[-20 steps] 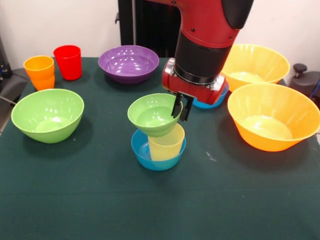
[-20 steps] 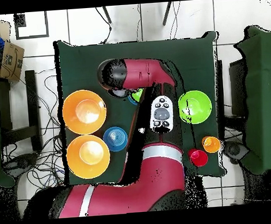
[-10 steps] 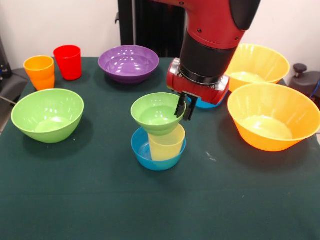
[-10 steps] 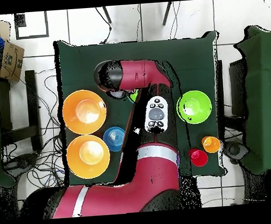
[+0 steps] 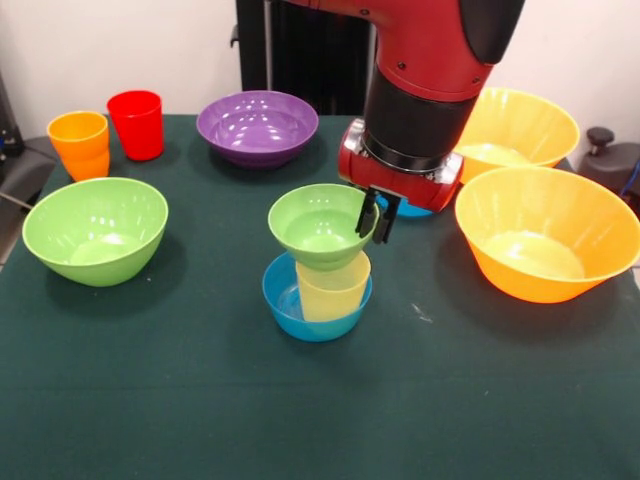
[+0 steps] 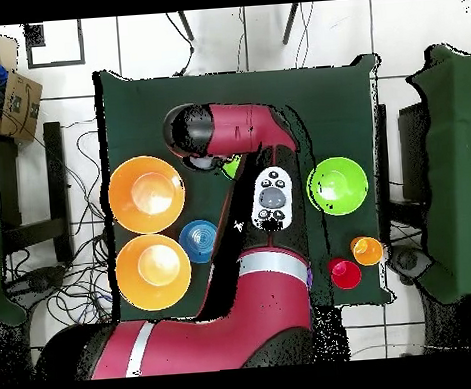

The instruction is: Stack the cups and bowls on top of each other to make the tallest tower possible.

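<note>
Counter (image 5: 180,400) of dark green cloth carrying a red arm (image 5: 425,70), whose gripper (image 5: 375,218) has its jaws pinched on the right rim of the small green bowl (image 5: 320,226); bowl is held just above the yellow cup (image 5: 333,290), nested in a small blue bowl (image 5: 285,300).

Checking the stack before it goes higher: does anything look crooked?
Yes. The small green bowl is held just above the yellow cup, overhanging left, with the gripper shut on its right rim.
</note>
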Robot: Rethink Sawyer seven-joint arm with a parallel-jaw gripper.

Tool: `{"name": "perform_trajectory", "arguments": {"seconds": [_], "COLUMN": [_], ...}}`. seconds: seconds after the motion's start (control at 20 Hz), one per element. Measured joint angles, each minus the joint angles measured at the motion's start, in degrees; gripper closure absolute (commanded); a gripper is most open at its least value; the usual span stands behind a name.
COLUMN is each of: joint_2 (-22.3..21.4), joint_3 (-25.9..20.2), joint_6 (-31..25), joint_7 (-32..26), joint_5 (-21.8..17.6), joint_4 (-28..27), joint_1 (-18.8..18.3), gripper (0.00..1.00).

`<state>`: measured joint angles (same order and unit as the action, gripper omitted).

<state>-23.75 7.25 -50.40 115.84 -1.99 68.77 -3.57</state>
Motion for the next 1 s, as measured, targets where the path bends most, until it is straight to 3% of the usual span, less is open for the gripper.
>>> {"name": "perform_trajectory", "arguments": {"seconds": [1.0], "joint_2": [1.22], "joint_3": [0.1], "joint_6": [0.0], "joint_7": [0.0], "joint_5": [2.04], "joint_4": [-0.01], "joint_1": [0.8], "gripper": [1.0]}}
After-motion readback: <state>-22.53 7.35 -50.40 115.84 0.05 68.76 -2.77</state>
